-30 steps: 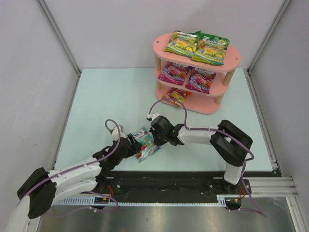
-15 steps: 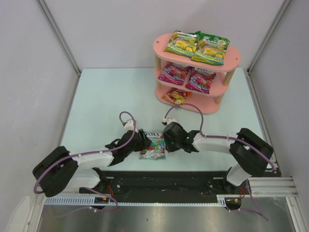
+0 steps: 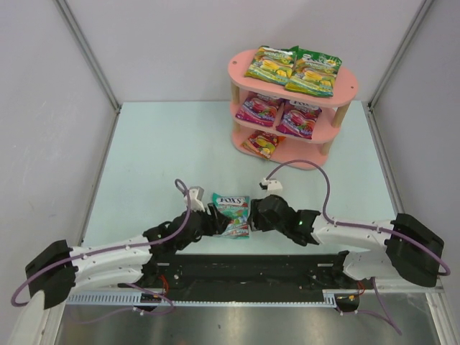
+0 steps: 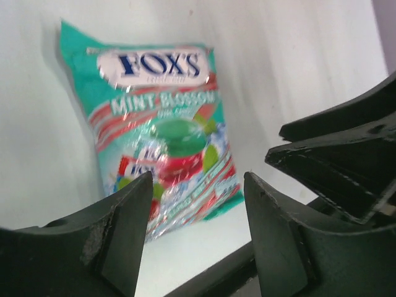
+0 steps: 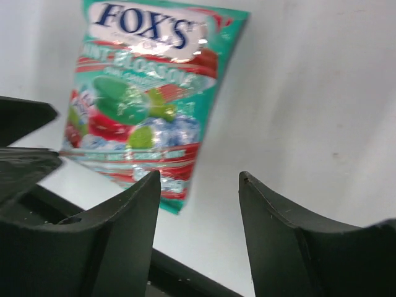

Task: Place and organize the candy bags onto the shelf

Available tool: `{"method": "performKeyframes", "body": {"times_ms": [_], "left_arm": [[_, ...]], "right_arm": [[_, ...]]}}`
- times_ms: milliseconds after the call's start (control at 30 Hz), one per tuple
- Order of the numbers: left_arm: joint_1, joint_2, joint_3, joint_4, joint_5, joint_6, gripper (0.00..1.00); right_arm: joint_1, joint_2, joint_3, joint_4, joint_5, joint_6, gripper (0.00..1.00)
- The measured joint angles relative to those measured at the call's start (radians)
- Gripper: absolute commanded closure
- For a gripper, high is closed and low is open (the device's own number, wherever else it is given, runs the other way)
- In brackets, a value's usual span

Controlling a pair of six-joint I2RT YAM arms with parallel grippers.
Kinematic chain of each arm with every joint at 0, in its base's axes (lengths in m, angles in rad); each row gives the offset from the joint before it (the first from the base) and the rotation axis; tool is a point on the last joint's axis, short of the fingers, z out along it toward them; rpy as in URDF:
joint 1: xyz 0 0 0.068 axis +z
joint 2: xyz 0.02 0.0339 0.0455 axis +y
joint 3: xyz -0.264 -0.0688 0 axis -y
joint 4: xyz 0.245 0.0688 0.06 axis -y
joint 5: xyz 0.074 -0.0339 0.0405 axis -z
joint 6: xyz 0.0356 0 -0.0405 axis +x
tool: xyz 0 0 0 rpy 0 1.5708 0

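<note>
The left gripper (image 4: pixel 198 185) and right gripper (image 5: pixel 199 179) both gape wide, holding nothing. Close between them, the glossy teal rectangular candy bag (image 3: pixel 231 214) lies flat on the pale table (image 3: pixel 158 158), well apart from the pink three-tier shelf (image 3: pixel 236 70).

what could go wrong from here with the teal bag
1. The open left gripper and right gripper sit on either side of the teal bag. If both close in together, they might knock each other.
2. The bag lies flat close to the near edge of the table, so a nudge could slide it off.
3. The shelf's only free spot looks to be the low bottom tier beside the orange bag, so the bag may catch going in.
</note>
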Motion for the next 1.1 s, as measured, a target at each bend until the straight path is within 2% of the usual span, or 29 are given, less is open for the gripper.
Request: {"method": "performKeyframes", "body": {"times_ms": [233,467,733,900,1100], "left_arm": [[-0.23,0.001,-0.111,-0.012,-0.244,-0.087,0.35],[-0.285,0.053,-0.127,-0.038,-0.428,-0.206,0.33],[-0.286,0.007,-0.161,-0.04,-0.479,-0.232,0.33],[-0.29,-0.005,-0.183,-0.011,-0.476,-0.231,0.34],[-0.296,0.053,-0.184,0.065,-0.471,-0.23,0.35]], "right_arm": [[0.132,0.025,-0.015,0.133,0.151,0.133,0.4],[0.145,0.104,-0.015,0.218,0.237,0.281,0.39],[0.137,0.24,-0.018,0.246,0.219,0.428,0.39],[0.151,0.245,-0.019,0.266,0.215,0.454,0.39],[0.179,0.243,-0.019,0.254,0.224,0.483,0.39]]}}
